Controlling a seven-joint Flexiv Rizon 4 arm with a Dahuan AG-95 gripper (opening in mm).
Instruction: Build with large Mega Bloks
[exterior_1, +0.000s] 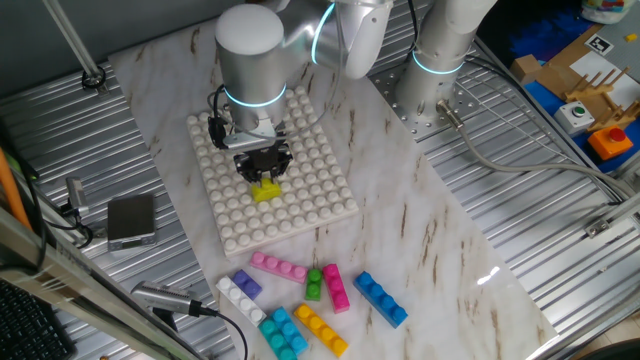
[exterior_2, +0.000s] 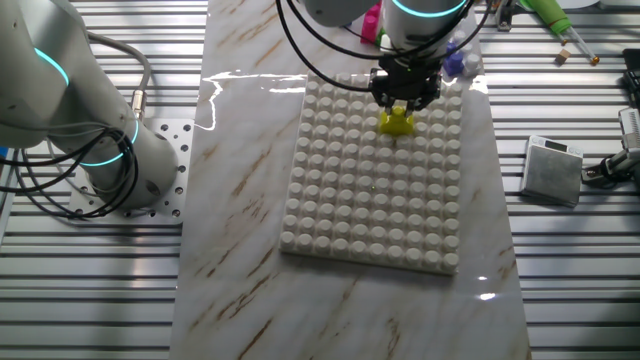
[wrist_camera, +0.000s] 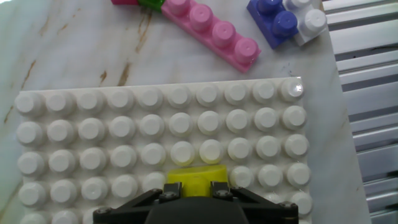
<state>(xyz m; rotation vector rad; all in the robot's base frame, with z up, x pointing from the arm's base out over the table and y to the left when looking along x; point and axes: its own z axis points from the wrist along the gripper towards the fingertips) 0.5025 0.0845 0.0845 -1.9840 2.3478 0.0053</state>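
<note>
A short yellow brick (exterior_1: 266, 191) sits low over the white studded baseplate (exterior_1: 300, 210), toward its front part. My gripper (exterior_1: 264, 175) is shut on this brick from above; in the hand view the yellow brick (wrist_camera: 196, 180) shows between the two black fingers (wrist_camera: 166, 191). From the other side the same brick (exterior_2: 397, 122) hangs under the gripper (exterior_2: 404, 100). Whether it is pressed onto the studs I cannot tell. Loose Mega Bloks lie in front of the plate: pink (exterior_1: 278, 267), purple-and-white (exterior_1: 240, 291), green (exterior_1: 314, 284), magenta (exterior_1: 336, 288), blue (exterior_1: 381, 299), cyan (exterior_1: 283, 333), yellow (exterior_1: 321, 329).
A grey box (exterior_1: 131, 220) with cables lies on the ribbed metal left of the marble slab. The arm's base (exterior_1: 440, 70) stands at the back right. Boxes and coloured parts (exterior_1: 590, 90) fill the far right corner.
</note>
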